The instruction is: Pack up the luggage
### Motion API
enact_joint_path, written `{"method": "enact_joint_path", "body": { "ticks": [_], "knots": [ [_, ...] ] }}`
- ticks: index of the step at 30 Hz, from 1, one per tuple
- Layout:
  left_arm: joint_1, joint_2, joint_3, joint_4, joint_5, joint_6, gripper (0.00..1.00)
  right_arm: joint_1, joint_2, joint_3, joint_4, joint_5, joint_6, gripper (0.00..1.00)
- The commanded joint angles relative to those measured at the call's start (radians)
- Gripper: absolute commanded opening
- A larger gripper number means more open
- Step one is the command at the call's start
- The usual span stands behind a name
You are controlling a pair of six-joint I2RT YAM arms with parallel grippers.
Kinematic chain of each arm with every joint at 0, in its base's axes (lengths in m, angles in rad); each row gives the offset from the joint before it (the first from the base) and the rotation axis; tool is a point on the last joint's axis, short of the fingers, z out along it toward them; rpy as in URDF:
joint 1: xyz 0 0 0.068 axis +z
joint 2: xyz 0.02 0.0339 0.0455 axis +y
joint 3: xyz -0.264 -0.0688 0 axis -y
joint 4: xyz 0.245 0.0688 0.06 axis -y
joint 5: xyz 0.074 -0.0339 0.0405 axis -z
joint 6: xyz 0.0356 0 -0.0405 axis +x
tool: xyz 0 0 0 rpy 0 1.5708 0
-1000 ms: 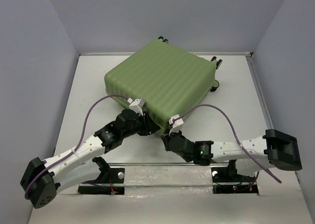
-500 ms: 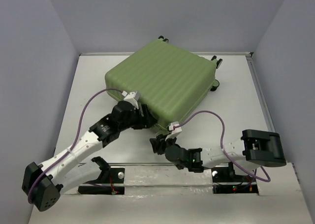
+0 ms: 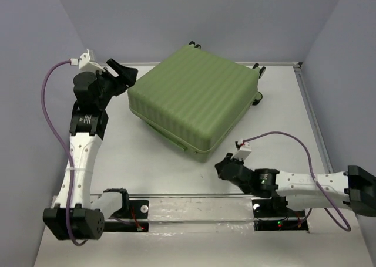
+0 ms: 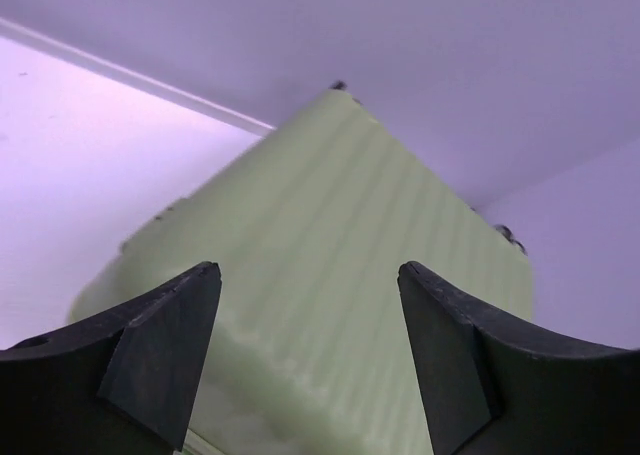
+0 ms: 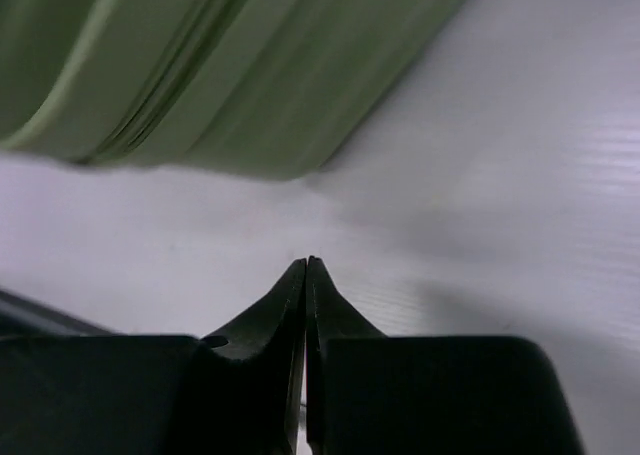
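The luggage is a light-green ribbed hard-shell case lying flat and closed in the middle of the table, its black wheels on the right side. My left gripper is raised at the far left, just off the case's left corner, and stands open with nothing between its fingers. In the left wrist view the ribbed luggage fills the gap of the left gripper. My right gripper is shut and empty, low over the table in front of the case's near corner. In the right wrist view the right gripper points at the luggage edge.
The white table is boxed in by grey walls on the left, back and right. A metal rail with the arm bases runs along the near edge. A raised lip borders the table's right side.
My left arm has swung up and away from the luggage's front edge to the far left, opening as it went. My right gripper has backed off the near corner towards the right.
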Motion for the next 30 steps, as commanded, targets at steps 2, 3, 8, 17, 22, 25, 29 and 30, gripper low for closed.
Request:
{"method": "enact_joint_path", "body": {
  "ticks": [2,3,8,17,22,25,29,30],
  "knots": [
    [0.206,0.177,0.019,0.081,0.131,-0.087,0.83,-0.324,-0.2,-0.06,-0.121,-0.057,-0.071,0.07],
    [0.223,0.197,0.023,0.081,0.134,-0.092,0.83,-0.43,-0.224,-0.054,-0.108,-0.071,-0.109,0.07],
    [0.258,0.414,0.179,0.055,0.184,-0.046,0.82,-0.774,-0.202,0.03,-0.012,-0.283,-0.35,0.07],
    [0.243,0.743,0.284,0.003,0.326,-0.037,0.78,-1.078,0.201,0.303,0.144,-0.626,-0.462,0.07],
    [0.182,0.693,0.117,0.131,0.31,-0.07,0.76,-1.078,0.372,0.417,0.213,-0.758,-0.487,0.07],
    [0.152,0.625,-0.068,0.226,0.312,-0.121,0.76,-1.078,0.425,0.475,0.28,-0.921,-0.51,0.07],
    [0.14,0.448,-0.278,0.349,0.294,-0.185,0.75,-1.078,0.537,0.601,0.288,-1.11,-0.534,0.14],
    [0.131,0.414,-0.312,0.365,0.286,-0.19,0.75,-1.078,0.563,0.659,0.284,-1.149,-0.533,0.15]
  ]
}}
